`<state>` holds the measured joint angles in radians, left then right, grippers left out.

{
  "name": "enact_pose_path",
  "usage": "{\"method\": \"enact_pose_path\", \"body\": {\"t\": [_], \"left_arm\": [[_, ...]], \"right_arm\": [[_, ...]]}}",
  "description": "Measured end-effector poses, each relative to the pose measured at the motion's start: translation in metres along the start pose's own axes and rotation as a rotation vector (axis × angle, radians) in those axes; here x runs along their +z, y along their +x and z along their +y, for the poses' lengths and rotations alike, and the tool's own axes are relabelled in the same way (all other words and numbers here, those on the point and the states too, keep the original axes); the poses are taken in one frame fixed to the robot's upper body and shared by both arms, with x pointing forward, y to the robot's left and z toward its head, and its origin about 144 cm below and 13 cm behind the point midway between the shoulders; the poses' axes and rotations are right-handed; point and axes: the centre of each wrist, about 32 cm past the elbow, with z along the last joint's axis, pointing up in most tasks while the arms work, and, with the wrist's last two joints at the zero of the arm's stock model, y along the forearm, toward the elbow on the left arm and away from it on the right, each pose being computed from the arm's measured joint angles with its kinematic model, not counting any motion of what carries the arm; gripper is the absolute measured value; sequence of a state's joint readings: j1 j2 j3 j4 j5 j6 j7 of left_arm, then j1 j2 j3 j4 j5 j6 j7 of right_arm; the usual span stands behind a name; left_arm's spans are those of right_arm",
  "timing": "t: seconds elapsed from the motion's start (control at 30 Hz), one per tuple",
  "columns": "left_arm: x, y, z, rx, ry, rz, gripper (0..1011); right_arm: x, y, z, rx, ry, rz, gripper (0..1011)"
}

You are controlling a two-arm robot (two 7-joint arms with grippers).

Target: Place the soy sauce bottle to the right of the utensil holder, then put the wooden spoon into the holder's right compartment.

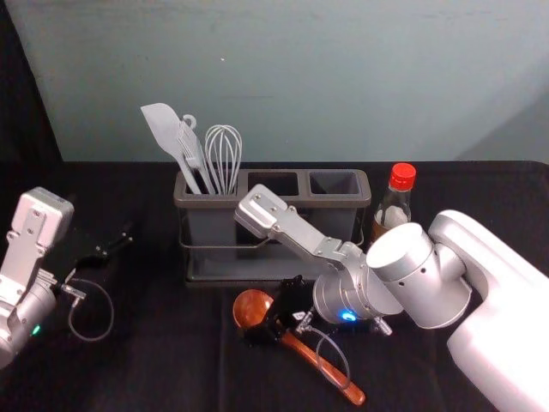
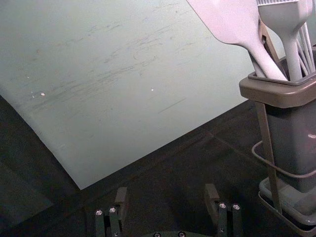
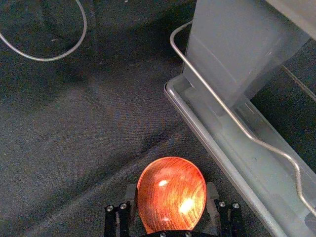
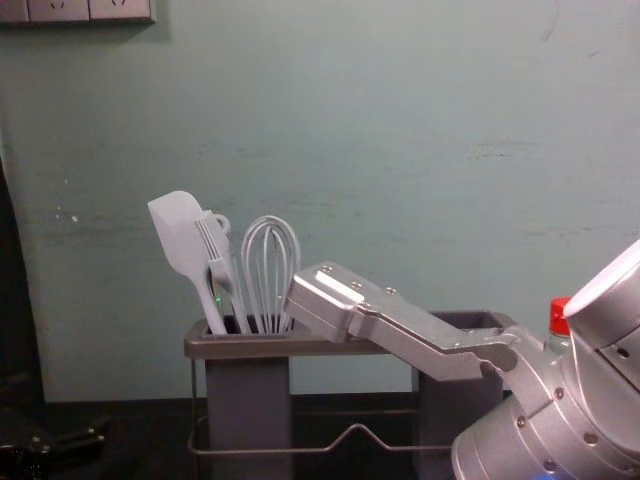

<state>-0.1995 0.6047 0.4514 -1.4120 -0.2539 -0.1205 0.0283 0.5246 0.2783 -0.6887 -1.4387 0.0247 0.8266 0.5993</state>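
The wooden spoon (image 1: 296, 344) is lying on the dark worktop (image 1: 171, 369) in front of the utensil holder (image 1: 210, 225), its round bowl pointing towards the holder and its handle slanting right, towards the robot. The right tool (image 1: 273, 326) is reaching down over the spoon where bowl and handle are meeting. In the right wrist view its fingers are standing apart, one on each side of the bowl; whether they are touching the wood, I cannot tell. A thin cable (image 1: 347, 371) is looping over the handle.

The soy sauce bottle (image 1: 395, 210) is standing upright just to the right of the holder, wearing a red cap (image 1: 402, 176), with the right arm (image 1: 412, 266) partly hiding its lower part. That arm is also crossing in front of the holder's middle and right-hand parts. In the left compartment, a pale spatula (image 1: 161, 124), a tined utensil (image 1: 190, 144) and a whisk (image 1: 223, 154) are leaning together.

The left tool (image 1: 107, 249) is waiting to the left of the holder, well apart from the spoon, its fingers spread wide and holding nothing. Behind everything a grey-green wall (image 1: 343, 86) is rising, and a socket panel (image 4: 90, 8) is showing at the chest view's upper left.
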Motion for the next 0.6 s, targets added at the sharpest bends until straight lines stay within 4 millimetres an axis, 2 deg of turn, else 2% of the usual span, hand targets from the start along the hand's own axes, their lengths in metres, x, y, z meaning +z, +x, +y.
{"method": "enact_pose_path", "body": {"t": [0.1,0.6], "left_arm": [[0.0000,0.0000,0.0000,0.000,0.000,0.000,1011],[0.0000,0.0000,0.0000,0.000,0.000,0.000,1012]], "right_arm": [[0.0000,0.0000,0.0000,0.000,0.000,0.000,838],[-0.0015,-0.0012,-0.0023,0.000,0.023,-0.004,838]]}}
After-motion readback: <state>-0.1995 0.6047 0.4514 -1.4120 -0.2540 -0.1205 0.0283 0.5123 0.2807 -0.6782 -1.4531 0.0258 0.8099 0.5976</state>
